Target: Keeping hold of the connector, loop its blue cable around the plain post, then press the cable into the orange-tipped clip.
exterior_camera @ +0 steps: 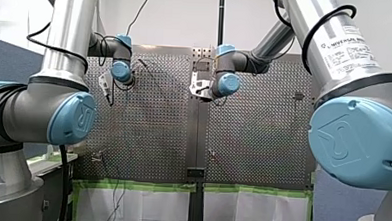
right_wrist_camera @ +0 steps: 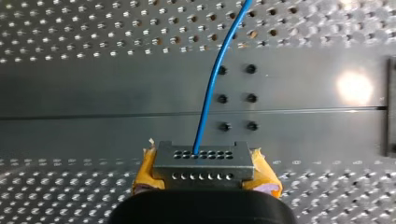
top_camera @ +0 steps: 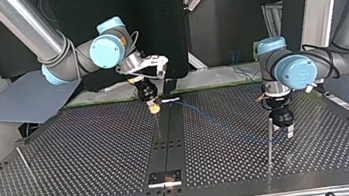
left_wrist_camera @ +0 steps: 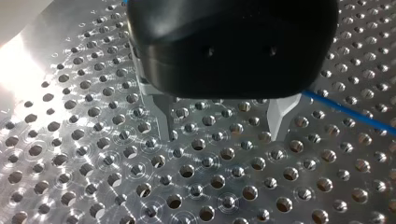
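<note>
Front view: two UR5e arms reach out over the perforated table [exterior_camera: 263,133], the left gripper [exterior_camera: 106,84] hanging above the panel at the view's left and the right gripper [exterior_camera: 201,88] near the centre seam; neither pincer's state can be read from here. Top view: the right gripper [top_camera: 153,108], yellow pads showing, points down at the table's centre strip on the far side; the blue cable [top_camera: 216,123] runs low over the holes from that spot toward the view's right; there the left gripper [top_camera: 287,132] hangs just beside a thin upright post [top_camera: 270,139]; whether the cable wraps the post cannot be told. Left wrist view: the left gripper [left_wrist_camera: 222,137] is released, its two metal fingers [left_wrist_camera: 279,119] spread apart above bare perforated plate with nothing between them; the blue cable [left_wrist_camera: 350,112] passes beside one finger, apart from it. Right wrist view: the right gripper [right_wrist_camera: 205,176] is clenched on the connector [right_wrist_camera: 203,158], a grey block with rows of small holes, pressed between the yellow pads [right_wrist_camera: 145,175]; the blue cable [right_wrist_camera: 212,93] leaves one hole and curves away ahead over the smooth centre strip.
</note>
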Motion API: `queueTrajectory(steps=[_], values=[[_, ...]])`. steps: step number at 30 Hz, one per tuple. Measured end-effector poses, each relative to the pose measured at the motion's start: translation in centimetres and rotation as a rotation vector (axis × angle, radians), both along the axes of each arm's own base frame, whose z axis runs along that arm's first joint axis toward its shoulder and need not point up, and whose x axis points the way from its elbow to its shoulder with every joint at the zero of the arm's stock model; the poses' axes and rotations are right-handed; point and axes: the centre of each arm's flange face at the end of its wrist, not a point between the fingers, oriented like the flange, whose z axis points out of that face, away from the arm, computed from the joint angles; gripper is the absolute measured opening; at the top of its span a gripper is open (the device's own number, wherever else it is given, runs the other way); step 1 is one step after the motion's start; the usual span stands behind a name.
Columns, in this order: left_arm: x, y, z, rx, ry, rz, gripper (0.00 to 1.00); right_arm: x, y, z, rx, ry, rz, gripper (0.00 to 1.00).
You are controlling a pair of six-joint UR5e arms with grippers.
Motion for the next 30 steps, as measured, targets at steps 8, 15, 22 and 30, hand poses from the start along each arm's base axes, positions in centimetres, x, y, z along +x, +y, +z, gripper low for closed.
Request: queueTrajectory(steps=[8,15,22,30], values=[[0.6,-0.3,-1.0,-0.025,-0.001,-0.023,1.0,-0.4,0.4,-2.4,-0.001,-0.007,-0.003,0.0],[0.7,-0.5,-1.4,-0.029,0.003,-0.03,1.0,-0.1,0.5,-4.9,0.017,0.014,0.002,0.0],[0.7,-0.6,-1.4,-0.028,0.004,-0.032,1.0,0.6,1.1,-9.2,0.058,0.071,0.016,0.0],[0.7,-0.6,-1.4,-0.029,0.0,-0.03,1.0,0.8,1.8,-15.2,0.102,0.118,0.016,0.0]])
